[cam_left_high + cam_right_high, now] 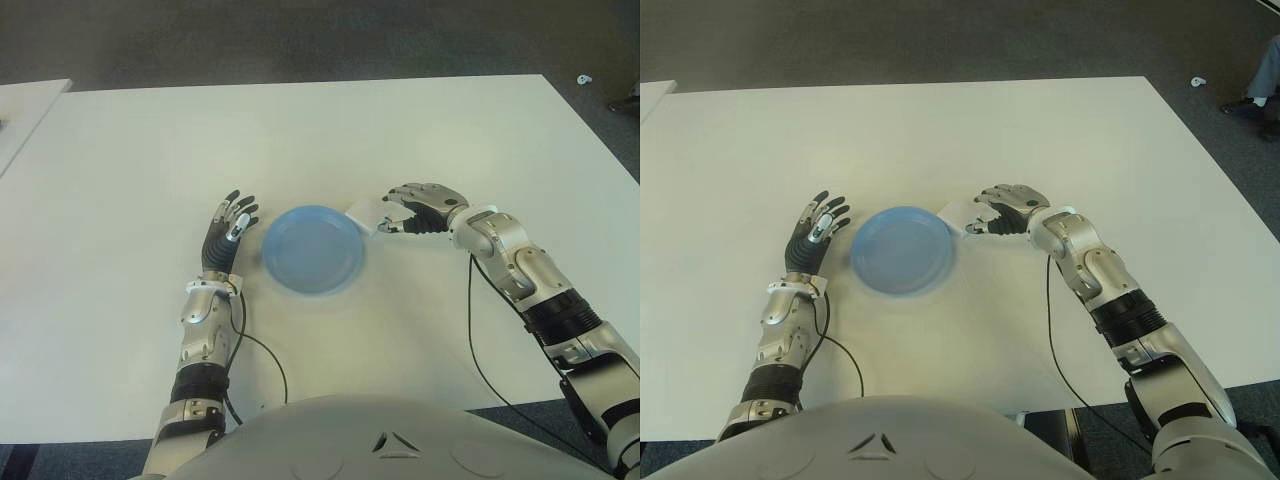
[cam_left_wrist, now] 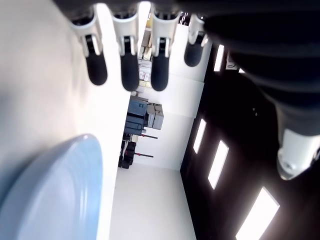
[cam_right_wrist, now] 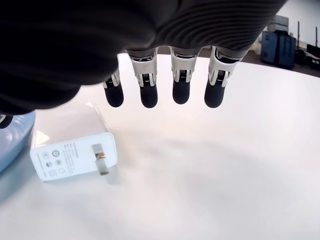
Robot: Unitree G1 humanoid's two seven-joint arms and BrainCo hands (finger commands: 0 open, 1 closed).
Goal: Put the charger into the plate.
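Charger (image 3: 75,150) lies flat on the white tabletop (image 1: 400,140), just beside the blue plate (image 1: 312,250) on its right rim, not in it. Right robot hand (image 1: 420,208) hovers over the charger w/ fingers extended, holding nothing; grasp not yet made. Next: curl fingers round it, lift, shift left over plate. Left robot hand (image 1: 228,228), fingers spread, sits idle just left of plate.

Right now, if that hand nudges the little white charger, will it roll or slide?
The charger is a flat-sided block lying on the table, so it would probably slide, not roll. Its smooth, glossy shell may slip between fingers. It looks rigid, and small enough for the right hand beside it. The plate sits alongside.
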